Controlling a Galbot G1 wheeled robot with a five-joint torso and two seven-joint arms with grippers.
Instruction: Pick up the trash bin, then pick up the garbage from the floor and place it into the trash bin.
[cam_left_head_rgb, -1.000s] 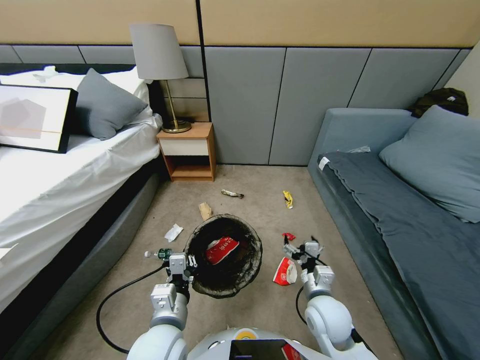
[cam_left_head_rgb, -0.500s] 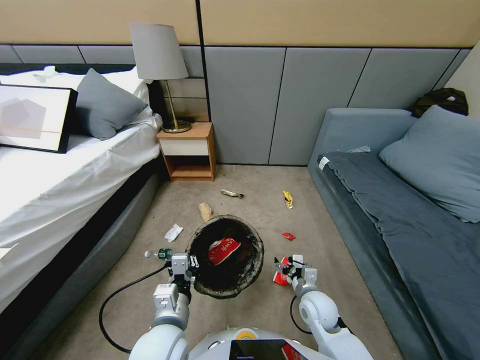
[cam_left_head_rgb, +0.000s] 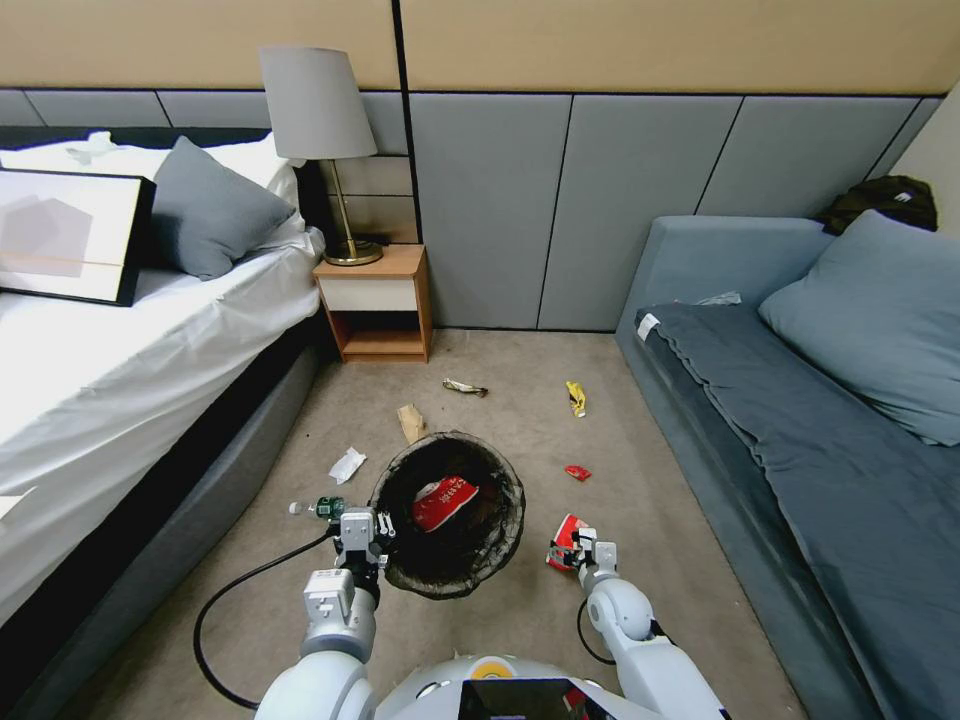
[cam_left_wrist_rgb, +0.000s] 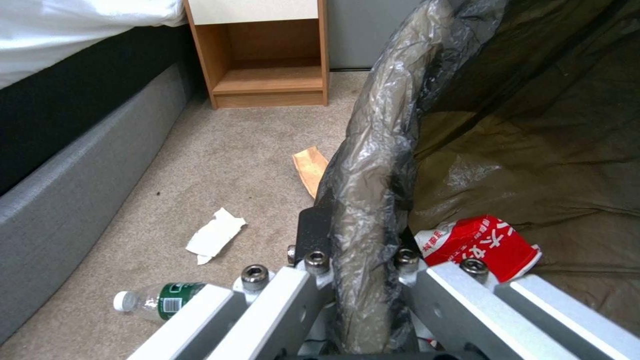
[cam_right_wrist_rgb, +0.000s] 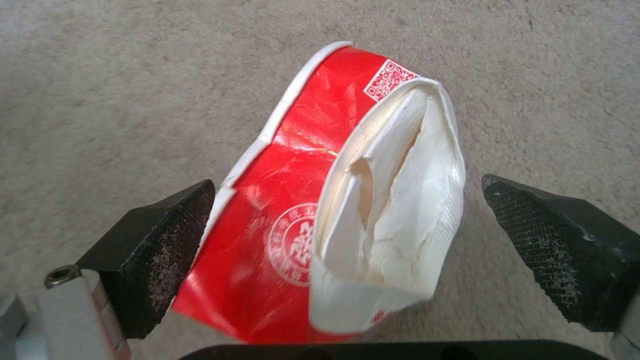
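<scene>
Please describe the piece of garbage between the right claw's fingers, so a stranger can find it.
On the carpet right of the trash bin, the right claw straddles a crushed red-and-white paper cup. Its white inside and QR code distinguish it from the smaller red scrap beyond.

The left end effector (cam_left_head_rgb: 362, 527) reaches forward and low, its fingers (cam_left_wrist_rgb: 313, 260) clamped together on a rim; the right end effector (cam_left_head_rgb: 577, 548) points down at the floor, fingers (cam_right_wrist_rgb: 157, 232) spread wide.

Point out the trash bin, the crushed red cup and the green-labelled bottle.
trash bin (cam_left_head_rgb: 500, 545): head view, on the bag-covered rim.
crushed red cup (cam_right_wrist_rgb: 287, 210): right wrist view, on its red side wall.
green-labelled bottle (cam_left_wrist_rgb: 175, 299): left wrist view, on the green label.
</scene>
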